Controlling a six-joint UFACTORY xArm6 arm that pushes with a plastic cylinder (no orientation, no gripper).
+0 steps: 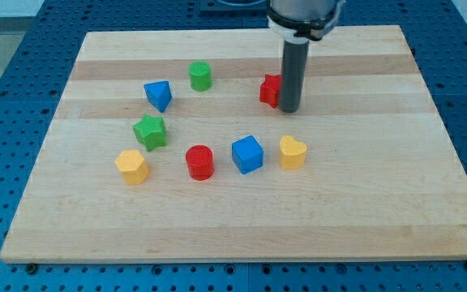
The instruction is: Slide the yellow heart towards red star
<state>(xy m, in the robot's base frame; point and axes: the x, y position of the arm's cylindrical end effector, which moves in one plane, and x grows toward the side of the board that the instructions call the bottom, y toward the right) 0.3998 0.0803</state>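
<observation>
The yellow heart lies on the wooden board right of centre, next to a blue cube. The red star sits above it toward the view's top, partly hidden behind my rod. My tip rests on the board just right of the red star, touching or nearly touching it, and about fifty pixels above the yellow heart.
A red cylinder, a yellow block, a green star, a blue block and a green cylinder form a loose ring at the view's left. The board's edge borders a blue perforated table.
</observation>
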